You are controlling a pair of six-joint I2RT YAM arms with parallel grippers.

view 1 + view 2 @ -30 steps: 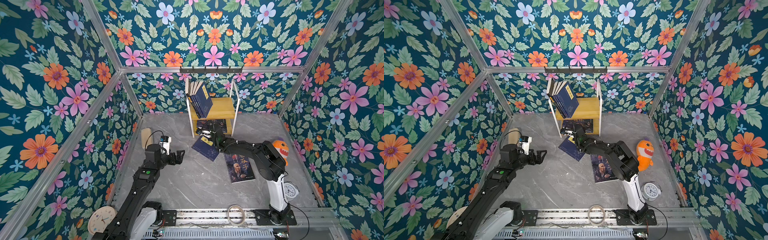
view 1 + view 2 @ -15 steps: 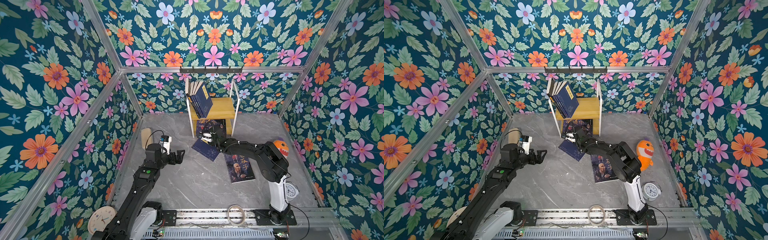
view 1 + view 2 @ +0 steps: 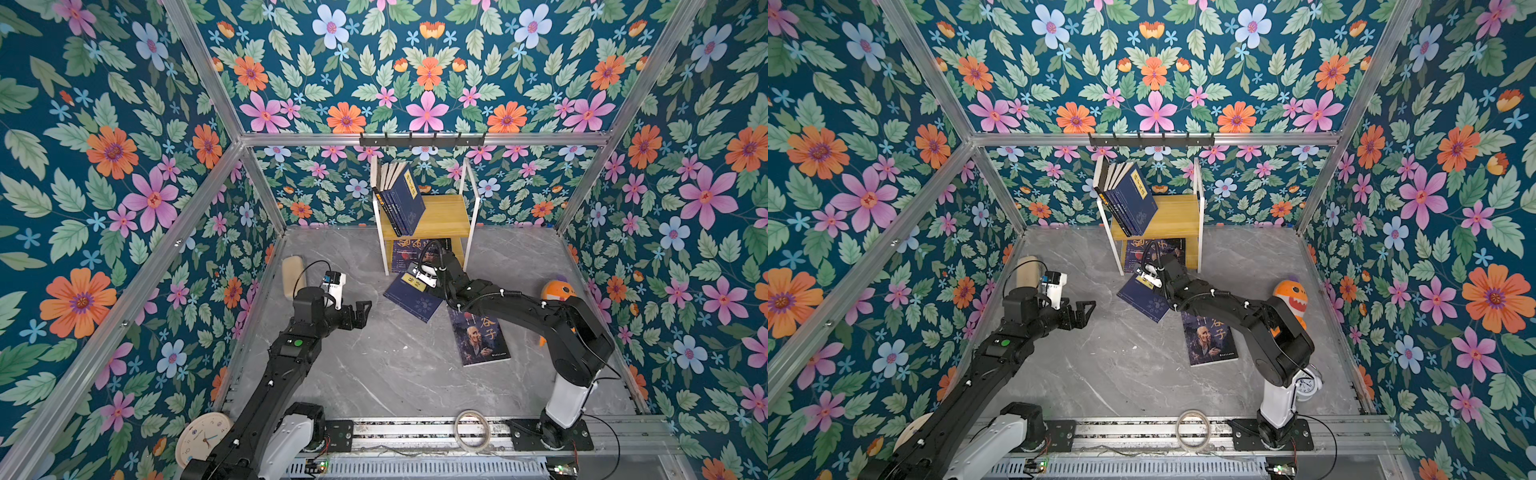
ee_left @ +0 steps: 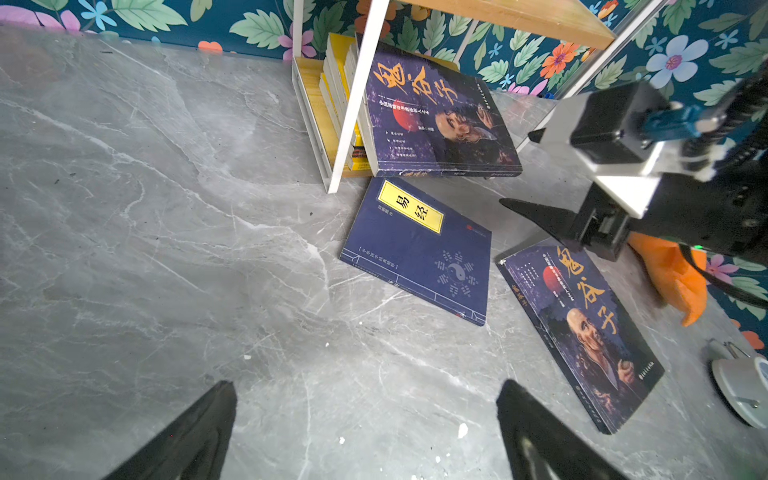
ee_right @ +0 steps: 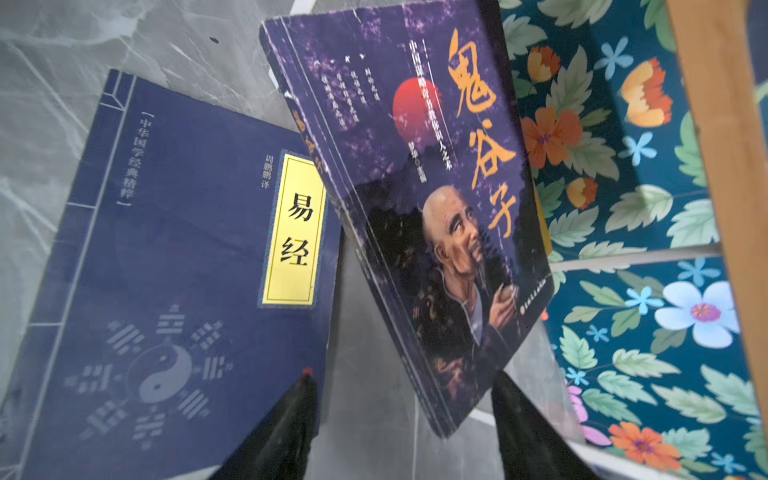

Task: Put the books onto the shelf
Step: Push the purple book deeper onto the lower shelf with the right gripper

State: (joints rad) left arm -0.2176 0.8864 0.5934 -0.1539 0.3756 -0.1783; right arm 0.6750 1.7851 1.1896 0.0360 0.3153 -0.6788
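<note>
The shelf (two pale wooden boards in a thin white frame) is set against the back wall. On its upper board a row of navy books is stood, leaned toward the left post. On the lower board yellow books are stood on end, and a portrait book is leaned against them, its dark cover turned outward. A navy book with a yellow label is laid flat on the floor just before the shelf. A second portrait book is laid flat near it, face up, not touching.
</note>
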